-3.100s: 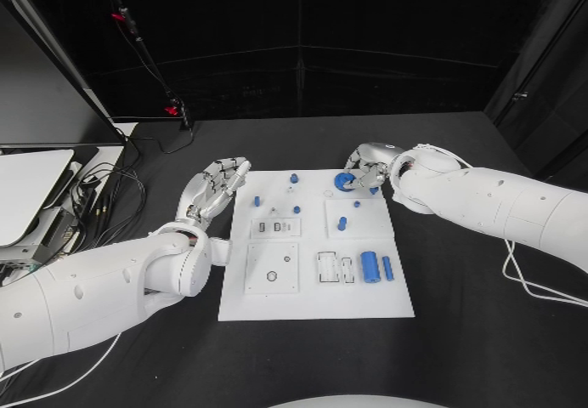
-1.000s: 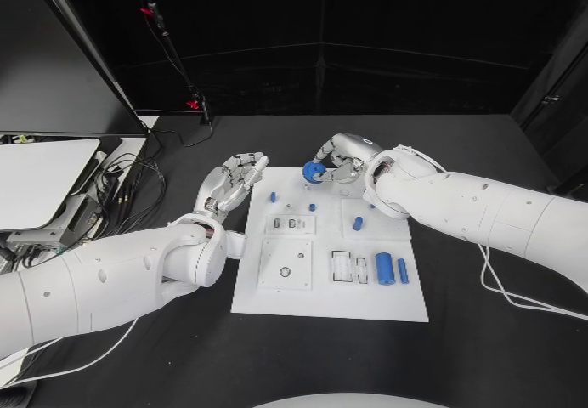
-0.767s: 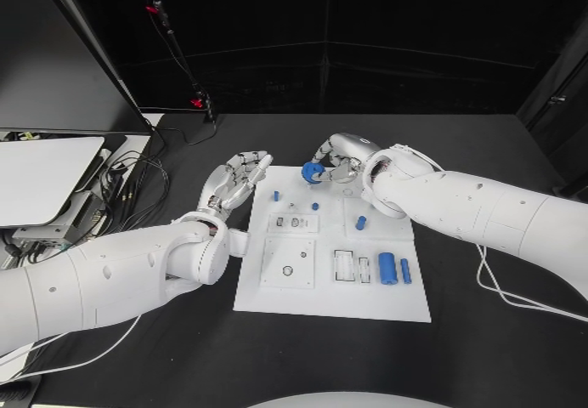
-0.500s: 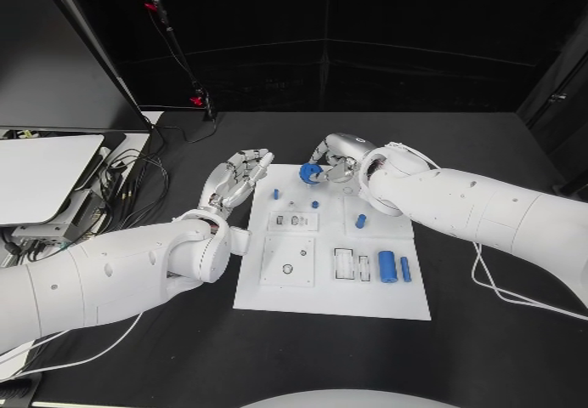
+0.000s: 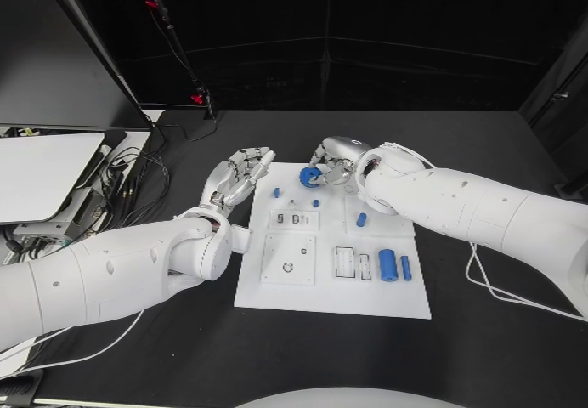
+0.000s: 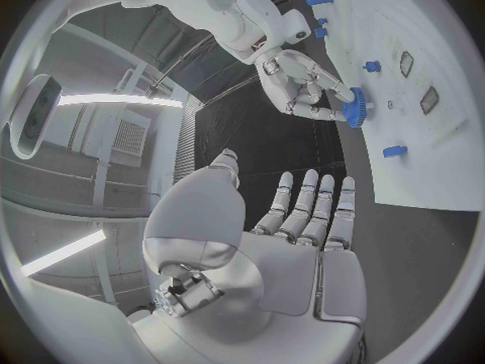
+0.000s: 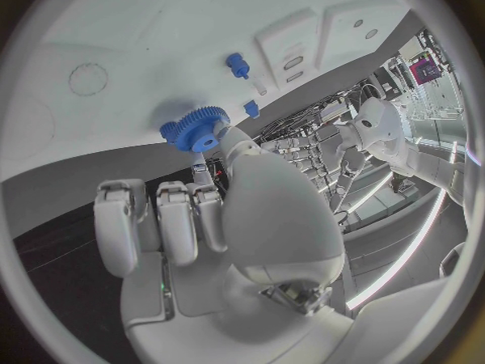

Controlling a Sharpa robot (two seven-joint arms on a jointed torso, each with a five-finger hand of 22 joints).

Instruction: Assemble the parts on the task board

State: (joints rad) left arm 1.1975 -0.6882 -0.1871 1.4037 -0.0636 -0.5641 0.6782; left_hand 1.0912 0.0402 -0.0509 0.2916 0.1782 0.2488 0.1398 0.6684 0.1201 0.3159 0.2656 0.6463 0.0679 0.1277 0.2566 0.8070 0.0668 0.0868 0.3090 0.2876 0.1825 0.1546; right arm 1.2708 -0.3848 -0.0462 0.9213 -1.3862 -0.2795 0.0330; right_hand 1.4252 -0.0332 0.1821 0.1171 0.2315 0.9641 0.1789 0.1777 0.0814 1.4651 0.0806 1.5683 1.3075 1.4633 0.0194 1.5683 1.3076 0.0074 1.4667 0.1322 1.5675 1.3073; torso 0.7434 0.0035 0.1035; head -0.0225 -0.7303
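The left hand (image 5: pixel 238 178) lies flat and empty just beside the left edge of the white task board (image 5: pixel 332 293), while the right hand (image 5: pixel 333 165), the farther one, pinches the blue toothed plastic gear (image 5: pixel 311 176) above the board's far edge.

Head camera looks steeply down on the board (image 5: pixel 330 289). Wrist cameras sit close behind each hand. All three share the board's far edge.

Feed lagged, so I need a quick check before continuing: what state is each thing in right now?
Right robot hand: holds the blue gear over the task board's far edge.
Left robot hand: holds nothing, fingers straight, beside the task board.
Large blue cylinder: lying flat on the board.
Small blue peg: standing on the board.
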